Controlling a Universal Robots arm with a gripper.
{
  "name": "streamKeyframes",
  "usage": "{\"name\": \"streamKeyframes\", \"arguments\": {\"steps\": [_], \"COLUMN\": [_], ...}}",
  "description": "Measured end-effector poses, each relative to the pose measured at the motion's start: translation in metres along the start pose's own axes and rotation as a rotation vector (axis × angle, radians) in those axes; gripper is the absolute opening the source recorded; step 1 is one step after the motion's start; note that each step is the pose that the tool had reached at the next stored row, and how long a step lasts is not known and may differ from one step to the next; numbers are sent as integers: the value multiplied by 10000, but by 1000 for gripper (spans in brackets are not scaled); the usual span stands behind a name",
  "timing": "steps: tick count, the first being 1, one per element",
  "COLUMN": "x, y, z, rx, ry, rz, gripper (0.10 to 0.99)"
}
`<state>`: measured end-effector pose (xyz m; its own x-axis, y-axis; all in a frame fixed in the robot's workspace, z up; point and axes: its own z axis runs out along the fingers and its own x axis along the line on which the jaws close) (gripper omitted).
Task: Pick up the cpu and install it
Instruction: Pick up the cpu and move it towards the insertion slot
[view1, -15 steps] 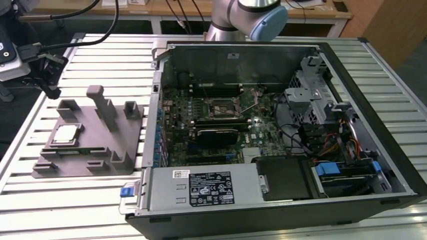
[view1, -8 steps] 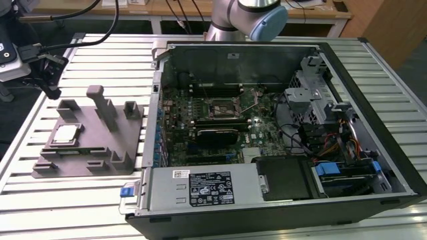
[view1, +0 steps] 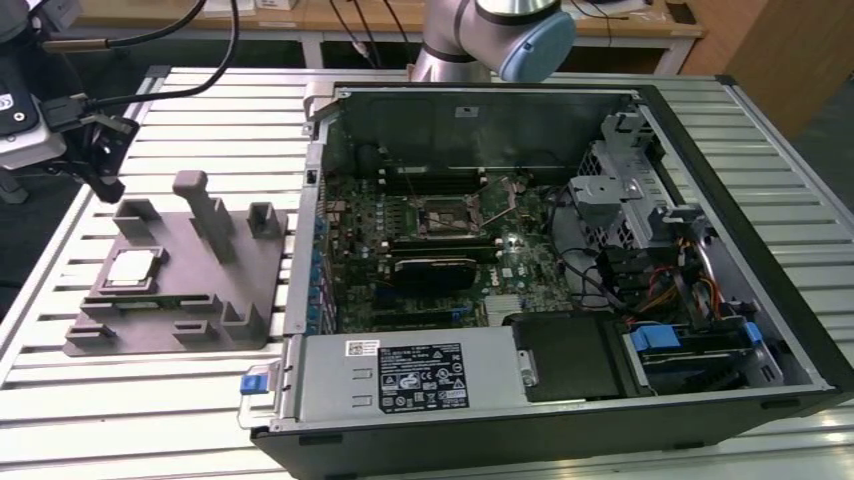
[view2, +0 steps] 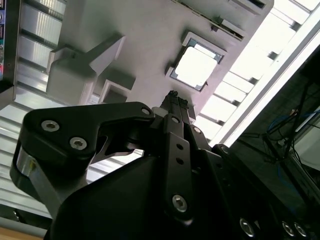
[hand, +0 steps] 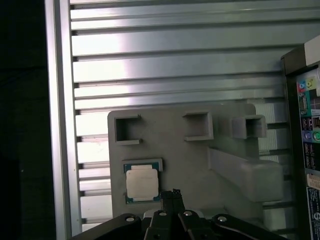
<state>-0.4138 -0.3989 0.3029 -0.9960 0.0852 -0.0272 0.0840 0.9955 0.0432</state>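
Note:
The cpu (view1: 130, 270) is a small silver-topped square chip lying flat in a recess of the grey holder (view1: 174, 300), at the exterior view's left. It also appears in both wrist views, as the cpu (view2: 195, 65) and the cpu (hand: 142, 182). My gripper (view1: 110, 182) hangs above the far end of the holder, clear of the chip. In the wrist views the gripper (view2: 175, 97) (hand: 173, 192) has its thin fingertips pressed together with nothing between them, a short way off one side of the chip. The motherboard's socket (view1: 447, 215) sits inside the open computer case.
The open computer case (view1: 694, 150) fills the middle and the exterior view's right, with a labelled power supply box (view1: 400, 375) at its near side. Tall grey posts (view1: 200, 205) rise from the holder beside the chip. The slatted metal table (view1: 120, 400) lies underneath.

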Motion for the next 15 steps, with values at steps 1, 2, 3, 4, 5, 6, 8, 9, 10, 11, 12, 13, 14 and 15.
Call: {"name": "streamKeyframes", "arguments": {"steps": [1, 2, 3, 4, 5, 6, 8, 9, 10, 11, 12, 13, 14, 15], "x": [0, 0, 1, 1, 1, 2, 3, 3, 4, 4, 5, 6, 7, 7], "y": [-1, -1, -1, -1, -2, -2, -3, -3, -4, -4, -5, -5, -6, -6], "z": [8, 15, 23, 30, 38, 47, 66, 75, 85, 95, 106, 117, 128, 140], "rx": [0, 0, 0, 0, 1, 0, 0, 0, 0, 1, 1, 0, 0, 0], "ry": [0, 1, 1, 1, 1, 0, 0, 0, 0, 0, 0, 0, 1, 0], "rz": [0, 1, 2, 2, 3, 3, 5, 6, 7, 7, 8, 8, 8, 9], "gripper": [106, 106, 106, 106, 106, 106, 106, 106, 106, 106, 106, 106, 106, 106]}}
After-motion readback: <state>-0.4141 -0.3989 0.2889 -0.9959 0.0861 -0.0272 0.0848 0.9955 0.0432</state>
